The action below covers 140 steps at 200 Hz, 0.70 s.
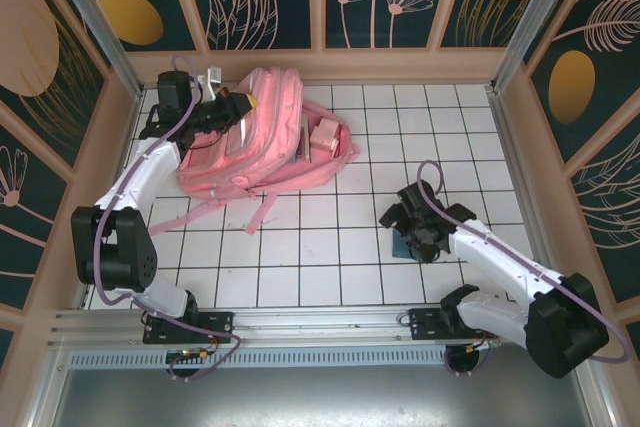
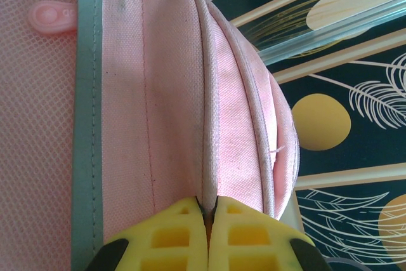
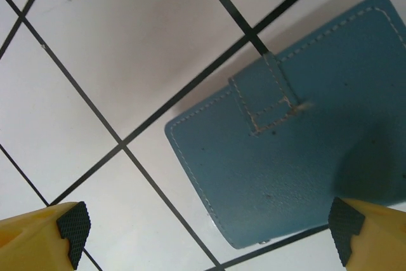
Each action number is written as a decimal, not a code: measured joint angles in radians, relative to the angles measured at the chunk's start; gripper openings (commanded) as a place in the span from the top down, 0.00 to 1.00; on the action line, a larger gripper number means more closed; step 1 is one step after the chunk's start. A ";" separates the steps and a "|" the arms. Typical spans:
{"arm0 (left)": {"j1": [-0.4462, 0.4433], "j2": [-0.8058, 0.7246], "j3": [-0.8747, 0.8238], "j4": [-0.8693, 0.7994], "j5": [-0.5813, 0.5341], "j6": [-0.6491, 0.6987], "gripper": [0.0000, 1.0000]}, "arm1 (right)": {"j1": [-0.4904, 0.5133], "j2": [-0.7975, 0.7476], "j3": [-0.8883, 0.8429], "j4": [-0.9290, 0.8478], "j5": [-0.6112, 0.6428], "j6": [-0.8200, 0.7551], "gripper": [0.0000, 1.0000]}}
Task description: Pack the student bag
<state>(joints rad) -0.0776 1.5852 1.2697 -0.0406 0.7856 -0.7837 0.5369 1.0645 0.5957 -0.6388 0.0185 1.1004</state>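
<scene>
High rear view down over table (image 1: 330, 247), wrist views close on student bag (image 2: 158, 93), blue wallet (image 3: 298, 157)

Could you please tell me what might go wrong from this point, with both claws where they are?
1. The left claw is shut on just a thin seam fold of the large pink fabric backpack; the fabric may slip out if it pulls.
2. The open right claw hangs over the flat blue leather wallet, lying flush on the white tiled table and off-centre between the fingers; closing might shove it rather than grip it.
</scene>
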 measured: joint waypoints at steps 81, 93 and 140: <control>0.000 0.002 0.003 -0.001 -0.001 0.000 1.00 | -0.070 -0.030 -0.129 0.024 -0.074 0.039 0.01; 0.000 0.002 0.004 -0.001 -0.001 0.001 1.00 | -0.085 -0.027 -0.126 0.033 -0.074 0.028 0.01; 0.000 0.002 0.006 -0.008 -0.005 0.003 1.00 | -0.151 0.107 -0.024 0.103 -0.011 -0.089 0.01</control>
<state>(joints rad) -0.0776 1.5871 1.2755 -0.0490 0.7811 -0.7803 0.3862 1.1717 0.5713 -0.5362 0.0071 1.0111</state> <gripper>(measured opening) 0.048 0.988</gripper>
